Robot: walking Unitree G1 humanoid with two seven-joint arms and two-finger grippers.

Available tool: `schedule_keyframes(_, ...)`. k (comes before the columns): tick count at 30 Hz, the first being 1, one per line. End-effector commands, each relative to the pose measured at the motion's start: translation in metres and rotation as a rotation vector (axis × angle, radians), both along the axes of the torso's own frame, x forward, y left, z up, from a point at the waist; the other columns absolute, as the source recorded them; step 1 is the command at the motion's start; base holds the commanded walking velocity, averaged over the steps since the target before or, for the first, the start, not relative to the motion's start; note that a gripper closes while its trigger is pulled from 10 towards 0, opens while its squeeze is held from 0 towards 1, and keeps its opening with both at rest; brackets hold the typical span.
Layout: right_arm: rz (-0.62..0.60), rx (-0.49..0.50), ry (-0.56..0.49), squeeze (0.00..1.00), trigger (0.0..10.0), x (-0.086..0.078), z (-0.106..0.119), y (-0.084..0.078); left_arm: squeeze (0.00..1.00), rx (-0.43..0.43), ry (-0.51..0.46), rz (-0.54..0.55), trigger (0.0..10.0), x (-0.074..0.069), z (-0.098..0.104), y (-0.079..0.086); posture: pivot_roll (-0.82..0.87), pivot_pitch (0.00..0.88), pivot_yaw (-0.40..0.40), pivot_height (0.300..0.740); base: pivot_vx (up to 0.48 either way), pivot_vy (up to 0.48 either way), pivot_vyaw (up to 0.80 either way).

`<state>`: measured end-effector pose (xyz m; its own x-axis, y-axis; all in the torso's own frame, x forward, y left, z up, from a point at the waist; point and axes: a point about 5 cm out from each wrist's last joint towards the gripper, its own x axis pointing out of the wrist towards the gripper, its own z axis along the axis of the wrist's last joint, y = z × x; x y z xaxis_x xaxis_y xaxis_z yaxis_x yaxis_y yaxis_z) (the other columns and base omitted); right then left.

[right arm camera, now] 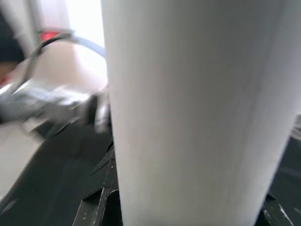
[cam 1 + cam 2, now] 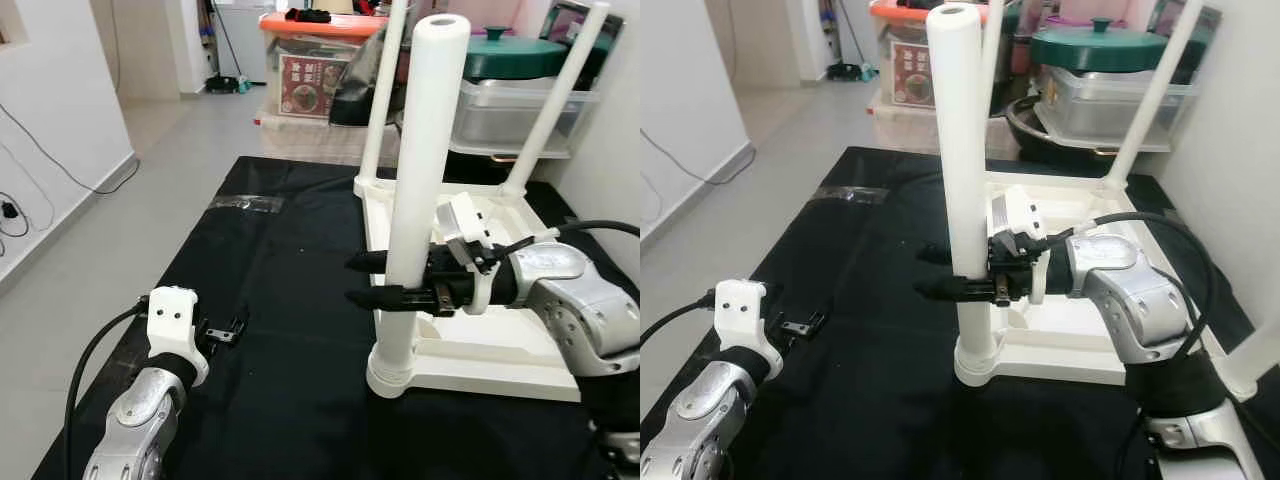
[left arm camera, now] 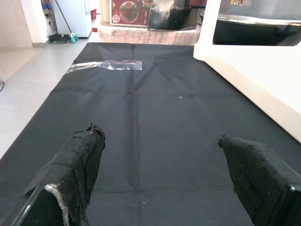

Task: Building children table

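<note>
A white children's table (image 2: 500, 352) lies upside down on a black mat (image 2: 290, 290), legs pointing up. The near left leg (image 2: 420, 150) stands in its socket at the table's front corner. My right gripper (image 2: 352, 281) reaches in from the right at mid-height and is shut on the table leg, one black finger on each side; the leg (image 1: 197, 108) looms close in the right wrist view. Two more legs (image 2: 383, 90) (image 2: 555, 100) stand at the far corners. My left gripper (image 2: 228, 330) hovers low over the mat at the near left, open, its fingers (image 3: 80, 165) holding nothing.
Plastic storage boxes (image 2: 510, 110), a green pot lid (image 2: 515, 55) and an orange-lidded box (image 2: 315, 60) crowd the floor behind the mat. A strip of clear tape (image 2: 247, 203) lies at the mat's far left. A white wall with cables (image 2: 40, 150) runs along the left.
</note>
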<state>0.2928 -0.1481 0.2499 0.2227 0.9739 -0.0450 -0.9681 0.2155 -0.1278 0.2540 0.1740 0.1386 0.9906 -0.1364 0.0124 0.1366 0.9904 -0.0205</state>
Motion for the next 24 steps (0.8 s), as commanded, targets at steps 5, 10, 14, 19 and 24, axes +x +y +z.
schedule_keyframes(5,-0.085,0.062,0.074,0.00,10.0,-0.002,-0.020,0.015,0.00,-0.015,0.005,0.017,10.0,0.001,-0.002,0.003,0.08,0.000,-0.055,0.740,0.000,0.000,0.00)
schedule_keyframes(10,-0.252,0.093,0.107,0.00,10.0,-0.006,-0.038,0.039,0.00,-0.007,0.001,0.034,10.0,0.004,-0.001,0.007,0.08,0.000,-0.051,0.740,0.000,0.000,0.00)
schedule_keyframes(14,-0.501,0.083,0.177,0.00,10.0,0.007,-0.051,0.041,0.00,-0.005,0.000,0.040,10.0,0.005,-0.002,0.008,0.08,0.000,-0.051,0.740,0.000,0.000,0.00)
schedule_keyframes(19,-0.987,0.116,0.292,0.00,10.0,0.030,-0.071,0.016,0.00,-0.006,0.002,0.053,10.0,0.006,-0.002,0.010,0.08,0.000,-0.055,0.740,0.000,0.000,0.00)
schedule_keyframes(24,-1.263,0.103,0.308,0.00,10.0,0.027,-0.078,0.008,0.00,0.004,0.012,0.066,10.0,0.007,-0.004,0.012,0.08,0.000,-0.049,0.740,0.000,0.000,0.00)
